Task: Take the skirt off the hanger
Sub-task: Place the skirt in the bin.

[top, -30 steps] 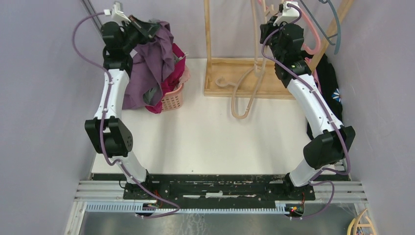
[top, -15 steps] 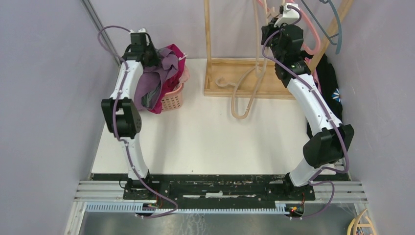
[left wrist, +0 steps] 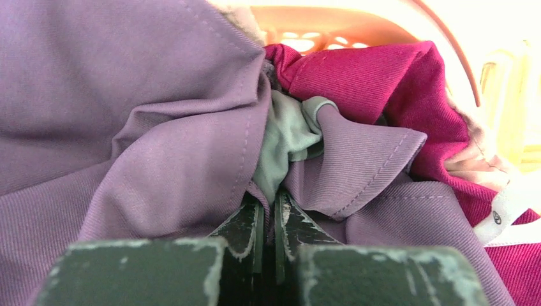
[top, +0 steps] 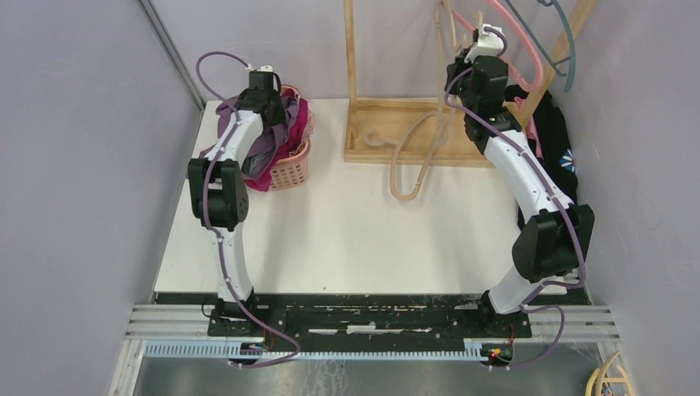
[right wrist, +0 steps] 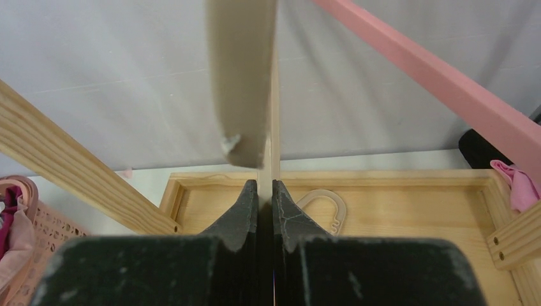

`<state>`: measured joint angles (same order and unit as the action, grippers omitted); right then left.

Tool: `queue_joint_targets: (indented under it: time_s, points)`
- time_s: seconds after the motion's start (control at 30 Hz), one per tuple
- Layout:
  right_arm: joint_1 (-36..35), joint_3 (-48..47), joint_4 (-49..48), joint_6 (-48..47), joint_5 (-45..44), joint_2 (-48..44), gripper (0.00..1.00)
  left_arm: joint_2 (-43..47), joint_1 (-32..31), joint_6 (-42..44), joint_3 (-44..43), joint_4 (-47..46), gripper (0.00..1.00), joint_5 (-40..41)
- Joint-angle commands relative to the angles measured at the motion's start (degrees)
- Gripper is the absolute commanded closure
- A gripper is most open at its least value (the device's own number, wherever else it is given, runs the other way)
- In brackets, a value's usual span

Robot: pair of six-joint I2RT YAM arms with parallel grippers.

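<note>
Pinching a fold of the purple skirt (left wrist: 159, 127), the left gripper (left wrist: 266, 220) is clamped tight; the skirt lies heaped in the pink basket (top: 290, 171) on the bench (top: 355, 239). Meanwhile the right gripper (right wrist: 265, 204) is clamped on the beige hanger (right wrist: 242, 76) at the wooden rack (top: 413, 153).

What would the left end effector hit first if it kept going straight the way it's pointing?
The purple skirt, bunched right at the tips of the left end effector. Grey-green cloth lies just behind it, piled in the pink basket. Depth beyond that is unclear.
</note>
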<state>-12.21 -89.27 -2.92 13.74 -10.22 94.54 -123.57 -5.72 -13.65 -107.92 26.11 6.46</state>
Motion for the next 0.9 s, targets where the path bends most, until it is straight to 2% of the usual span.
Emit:
queue_joint_targets:
  time_s: [0.0, 0.03, 0.13, 0.2, 0.37, 0.4, 0.43, 0.6, 0.87]
  points:
    - [0.48, -1.34, -5.0, 1.2, -0.48, -1.75, 0.99, -8.76, -1.61, 6.44, 1.43, 18.9, 0.88, -1.23]
    - [0.45, -1.57, -4.89, 1.26, -0.31, -1.84, 0.99, -8.87, -1.71, 6.82, -0.98, 18.97, 0.77, -1.76]
    - [0.49, -2.4, -3.99, 1.29, 0.1, -2.61, 0.99, -7.76, -1.84, 6.88, -9.18, 19.56, 0.68, -1.67]
    - [0.43, -2.66, -3.64, 1.38, 0.3, -3.44, 0.99, -7.15, -1.91, 7.9, -14.72, 20.44, 0.45, -1.41]
    - [0.46, -2.34, -3.4, 1.6, 0.64, -5.04, 0.99, -4.35, -1.88, 10.15, -22.58, 20.65, 0.17, -1.02]
    - [0.44, -2.44, -3.39, 1.7, 0.71, -5.2, 0.99, -3.46, -1.87, 10.46, -23.32, 20.57, 0.07, -1.73]
    - [0.37, -2.6, -3.32, 1.81, 0.91, -5.35, 0.99, -2.26, -1.88, 10.41, -23.72, 20.44, 0.01, -2.43]
    - [0.47, -3.24, -3.13, 2.26, 1.67, -5.35, 0.99, 5.86, -1.88, 8.92, -22.41, 20.16, 0.01, -4.77]
    - [0.43, -3.78, -3.52, 3.32, 2.62, -4.36, 0.99, 19.7, -1.68, 8.27, -21.63, 18.38, 0.01, -2.53]
